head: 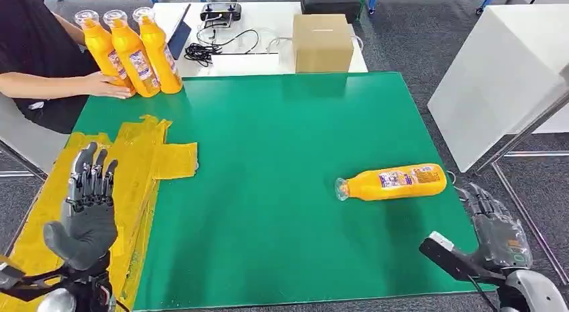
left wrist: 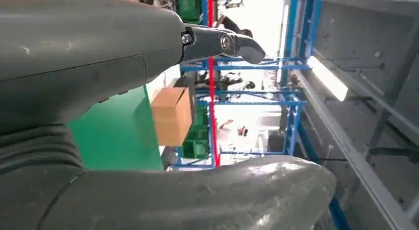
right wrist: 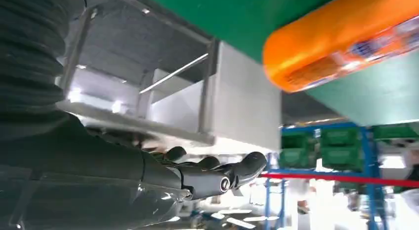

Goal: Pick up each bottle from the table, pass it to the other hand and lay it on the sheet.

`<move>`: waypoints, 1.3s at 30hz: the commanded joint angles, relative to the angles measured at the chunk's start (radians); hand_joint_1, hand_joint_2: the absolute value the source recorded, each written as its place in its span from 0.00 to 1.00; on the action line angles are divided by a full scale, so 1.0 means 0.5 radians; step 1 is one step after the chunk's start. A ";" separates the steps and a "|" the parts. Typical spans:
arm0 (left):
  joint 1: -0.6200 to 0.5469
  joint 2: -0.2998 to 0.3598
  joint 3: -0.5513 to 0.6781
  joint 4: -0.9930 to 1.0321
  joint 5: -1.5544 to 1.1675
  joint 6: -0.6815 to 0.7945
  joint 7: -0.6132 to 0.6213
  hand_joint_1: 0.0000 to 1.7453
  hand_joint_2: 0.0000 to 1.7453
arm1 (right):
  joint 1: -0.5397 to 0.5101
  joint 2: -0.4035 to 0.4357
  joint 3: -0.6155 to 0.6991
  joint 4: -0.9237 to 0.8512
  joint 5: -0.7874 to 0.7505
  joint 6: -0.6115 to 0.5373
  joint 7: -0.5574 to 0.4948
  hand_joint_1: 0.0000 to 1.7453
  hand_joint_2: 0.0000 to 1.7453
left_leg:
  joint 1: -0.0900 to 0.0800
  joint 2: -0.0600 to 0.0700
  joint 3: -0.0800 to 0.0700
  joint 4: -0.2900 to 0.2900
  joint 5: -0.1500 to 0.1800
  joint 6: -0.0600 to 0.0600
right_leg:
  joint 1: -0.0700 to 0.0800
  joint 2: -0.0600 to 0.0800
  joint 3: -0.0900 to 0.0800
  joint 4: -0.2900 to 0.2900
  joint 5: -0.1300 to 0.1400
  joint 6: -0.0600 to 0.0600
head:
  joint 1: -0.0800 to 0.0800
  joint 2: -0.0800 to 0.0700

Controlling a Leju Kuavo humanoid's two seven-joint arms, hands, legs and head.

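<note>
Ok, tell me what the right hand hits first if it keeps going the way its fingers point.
Probably the base end of the lying bottle. The right hand sits off the green mat's right edge, fingers aimed up-left toward it. Height is unclear, so it might pass just beside it.

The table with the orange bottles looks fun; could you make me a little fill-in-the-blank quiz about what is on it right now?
1. The bottle near the right hand lies on its ____.
2. The person's hand touches a group of ____ standing bottles.
3. The left hand hovers over the ____ sheet.
4. The mat is ____.

Missing words: side; three; yellow; green
</note>
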 commanded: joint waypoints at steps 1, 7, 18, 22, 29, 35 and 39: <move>-0.093 0.006 -0.112 0.143 0.001 0.001 0.045 0.00 0.00 | -0.167 0.144 -0.168 0.385 0.023 -0.080 -0.006 0.00 1.00 | 0.003 -0.001 0.006 -0.004 0.000 -0.002 | 0.003 -0.002 0.008 -0.007 0.001 0.000 | 0.000 0.000; -0.145 0.011 -0.135 0.193 -0.004 0.010 0.068 0.00 0.00 | -0.308 0.120 -0.085 0.496 0.095 -0.079 -0.003 0.00 1.00 | 0.001 0.002 0.007 -0.004 -0.001 -0.002 | 0.001 0.001 0.009 -0.006 0.000 0.000 | 0.001 0.000; -0.251 0.030 -0.180 0.236 0.012 0.016 0.086 0.00 0.00 | -0.725 0.055 0.296 0.777 0.165 -0.059 0.097 0.00 1.00 | 0.001 0.008 0.007 -0.003 0.001 -0.001 | 0.001 0.006 0.008 -0.004 0.003 0.000 | 0.000 0.000; -0.268 0.033 -0.205 0.232 -0.059 0.061 0.066 0.00 0.00 | -0.842 0.034 0.420 0.867 0.172 -0.029 0.109 0.00 1.00 | 0.001 0.005 0.007 -0.002 0.000 -0.001 | 0.001 0.005 0.007 -0.003 0.002 0.000 | 0.000 0.000; -0.337 0.042 -0.232 0.274 -0.058 0.080 0.066 0.00 0.00 | -1.132 0.040 0.627 1.174 0.210 0.004 0.144 0.00 1.00 | 0.002 0.010 0.006 -0.002 0.001 -0.002 | 0.002 0.009 0.007 -0.003 0.004 0.000 | 0.000 0.000; -0.381 0.055 -0.247 0.285 -0.048 0.139 0.058 0.00 0.00 | -1.295 -0.011 0.801 1.403 0.215 0.054 0.128 0.00 1.00 | 0.001 0.007 0.004 -0.001 0.001 -0.001 | 0.002 0.007 0.006 -0.001 0.003 0.000 | 0.000 0.000; -0.402 0.061 -0.258 0.305 -0.031 0.141 0.067 0.00 0.00 | -1.408 0.004 0.859 1.552 0.214 0.081 0.109 0.00 1.00 | 0.001 0.007 0.007 -0.001 0.000 -0.002 | 0.001 0.007 0.008 -0.002 0.002 0.000 | 0.000 0.000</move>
